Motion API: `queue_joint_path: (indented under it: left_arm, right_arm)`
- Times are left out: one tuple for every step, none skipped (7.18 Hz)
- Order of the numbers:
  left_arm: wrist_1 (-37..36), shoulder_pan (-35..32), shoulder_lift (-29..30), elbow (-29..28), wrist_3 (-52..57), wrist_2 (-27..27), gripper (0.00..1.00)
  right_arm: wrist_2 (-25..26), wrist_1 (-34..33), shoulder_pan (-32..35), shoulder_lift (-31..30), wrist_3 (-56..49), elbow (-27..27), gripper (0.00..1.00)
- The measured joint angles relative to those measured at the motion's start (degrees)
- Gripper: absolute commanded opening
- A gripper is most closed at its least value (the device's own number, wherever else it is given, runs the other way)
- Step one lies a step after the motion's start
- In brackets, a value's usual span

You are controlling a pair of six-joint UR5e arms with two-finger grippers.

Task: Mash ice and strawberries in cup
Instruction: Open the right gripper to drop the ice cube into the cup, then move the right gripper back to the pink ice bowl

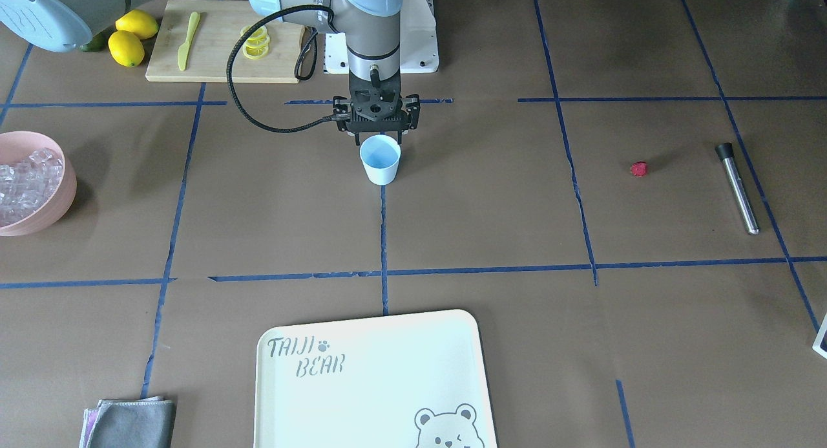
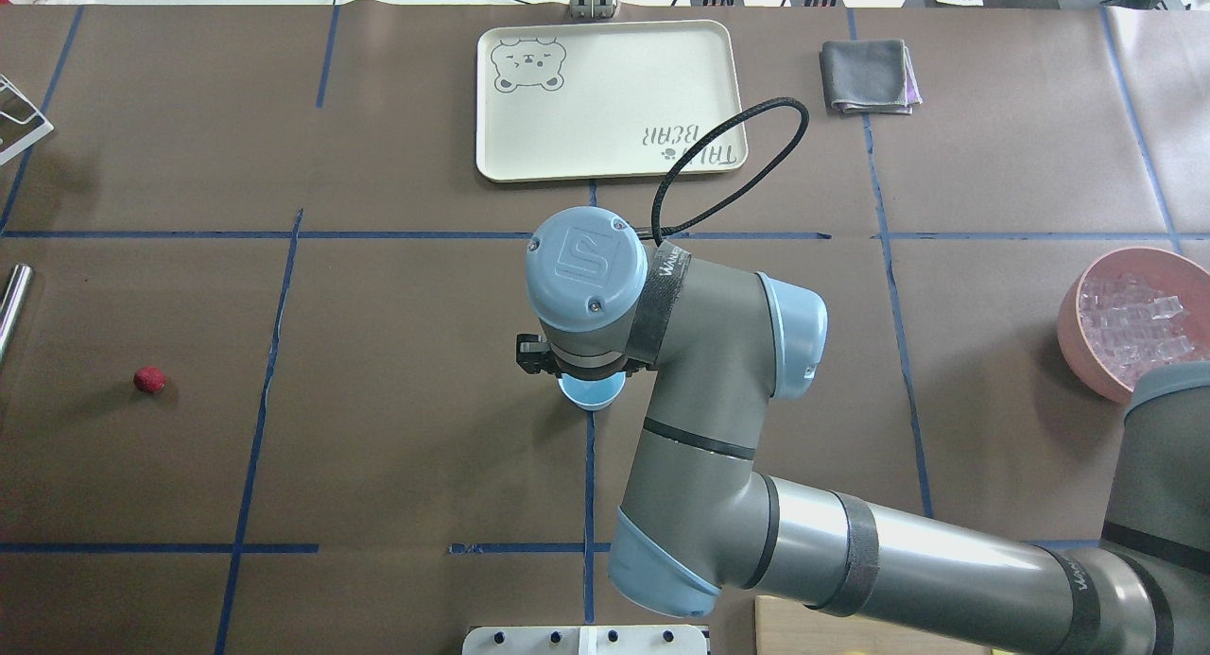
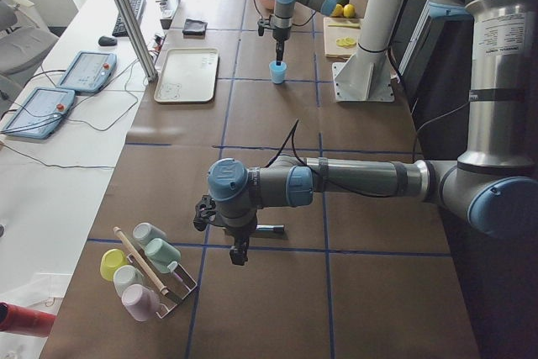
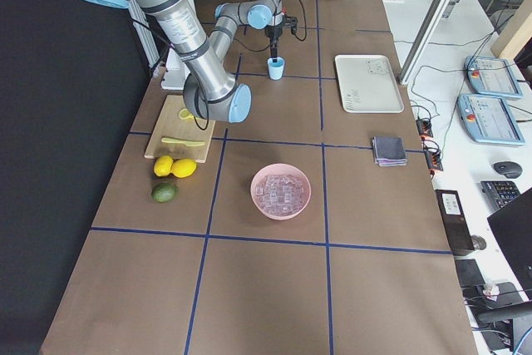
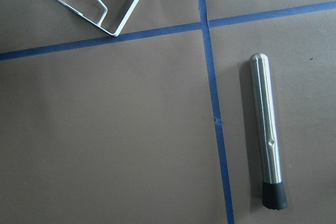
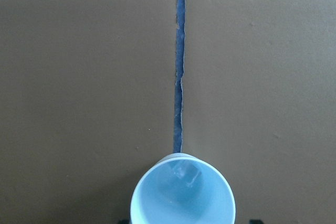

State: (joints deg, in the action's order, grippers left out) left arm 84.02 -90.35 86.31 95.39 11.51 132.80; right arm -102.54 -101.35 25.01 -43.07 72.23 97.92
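The light-blue cup (image 1: 380,160) stands upright at the table's middle on a blue tape line. The right wrist view shows one clear ice piece (image 6: 185,174) inside the cup (image 6: 182,192). My right gripper (image 1: 377,132) hangs just above the cup's rim on the robot's side, open, nothing between its fingers. More ice (image 1: 26,183) fills the pink bowl (image 1: 64,196). The red strawberry (image 1: 639,169) lies alone on the table, far from the cup. My left gripper (image 3: 239,254) hovers near the steel muddler (image 5: 266,129); I cannot tell whether it is open or shut.
A cream tray (image 1: 387,344) lies beyond the cup, a grey cloth (image 1: 132,422) beside it. A cutting board (image 1: 213,53) with lemon slices and a knife, plus whole lemons (image 1: 126,47), sits near the robot's base. A wire rack (image 5: 100,3) of cups stands by the muddler.
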Motion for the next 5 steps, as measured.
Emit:
queue_joint_path:
  left_arm:
    - [0.0,0.0,0.0,0.03,0.0,0.0,1.0]
    - [-0.03,0.0,0.0,0.09,0.0,0.0,1.0]
    - [-0.06,0.0,0.0,0.1,0.0,0.0,1.0]
    - [-0.1,0.0,-0.03,0.05,0.0,0.0,1.0]
    - [-0.15,0.03,-0.09,0.01,0.0,0.0,1.0]
  right_arm:
    - [-1.58,-0.06,1.91,-1.72,-0.45,1.9,0.86]
    - [-3.88,-0.16,4.36,-5.27,-2.18,5.51,0.85]
    - [-5.88,-0.26,7.06,-10.1,-5.77,10.23,0.85]
    - [-7.85,-0.27,10.1,-15.51,-11.4,14.46,0.85]
    - [-9.68,-0.17,13.69,-21.12,-18.73,17.6,0.85]
